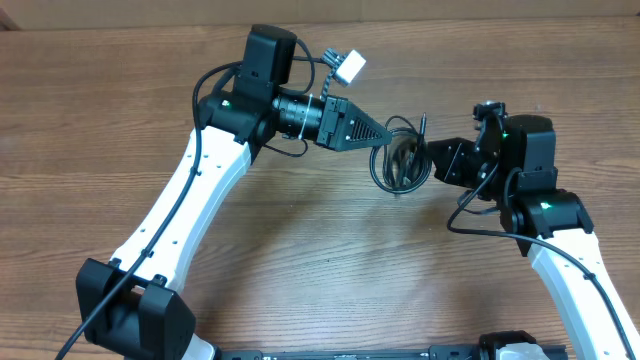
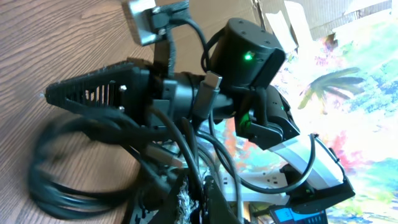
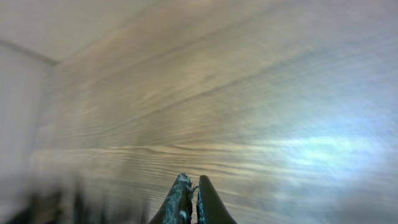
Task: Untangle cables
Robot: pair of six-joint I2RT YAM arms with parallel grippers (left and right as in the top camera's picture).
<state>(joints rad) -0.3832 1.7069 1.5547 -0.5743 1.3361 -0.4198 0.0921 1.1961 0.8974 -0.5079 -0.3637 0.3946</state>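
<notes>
The small coil of thin black cables point(image 1: 400, 160) hangs in the air above the brown wooden table point(image 1: 300, 250) between the black left gripper point(image 2: 189, 196) and right gripper point(image 3: 194, 182). Both are clamped shut (the left on a strand, the right on nothing). Pulling apart might cinch the tangle tighter.

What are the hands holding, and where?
The right hand is shut on nothing, close by the cable coil. The left hand, shut, holds the coil at its upper left.
</notes>
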